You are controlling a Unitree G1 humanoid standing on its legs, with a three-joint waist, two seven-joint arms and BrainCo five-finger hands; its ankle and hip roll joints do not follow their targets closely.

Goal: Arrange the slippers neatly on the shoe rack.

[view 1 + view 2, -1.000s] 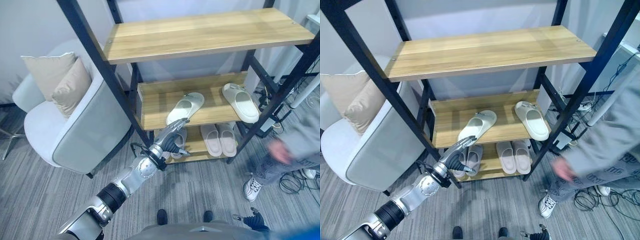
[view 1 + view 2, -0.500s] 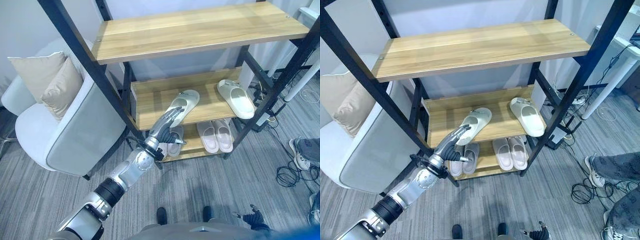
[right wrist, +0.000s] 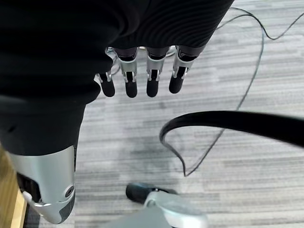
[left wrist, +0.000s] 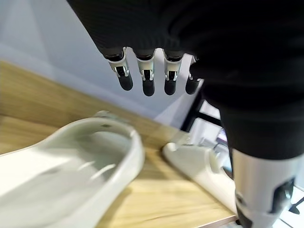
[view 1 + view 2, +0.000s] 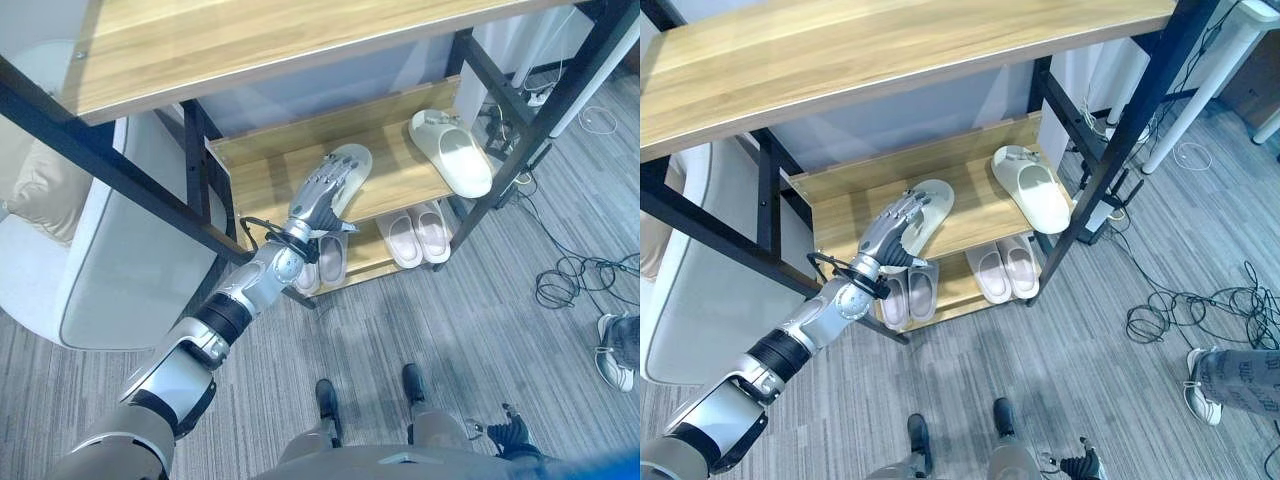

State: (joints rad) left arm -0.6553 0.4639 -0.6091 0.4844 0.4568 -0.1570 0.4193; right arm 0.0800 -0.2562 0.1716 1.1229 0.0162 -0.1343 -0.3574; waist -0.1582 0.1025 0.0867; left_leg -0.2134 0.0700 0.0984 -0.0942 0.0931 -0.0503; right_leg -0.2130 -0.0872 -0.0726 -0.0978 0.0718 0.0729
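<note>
I see grey striped carpet, a pale wall and what looks like a grey armchair.

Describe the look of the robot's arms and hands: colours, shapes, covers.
The left arm is silver-grey with black bands at its joints. The left hand has silver fingers with dark tips and a dark ribbed cover over its palm and wrist. The right hand looks the same: black ribbed cover, silver dark-tipped fingers, silver thumb.
</note>
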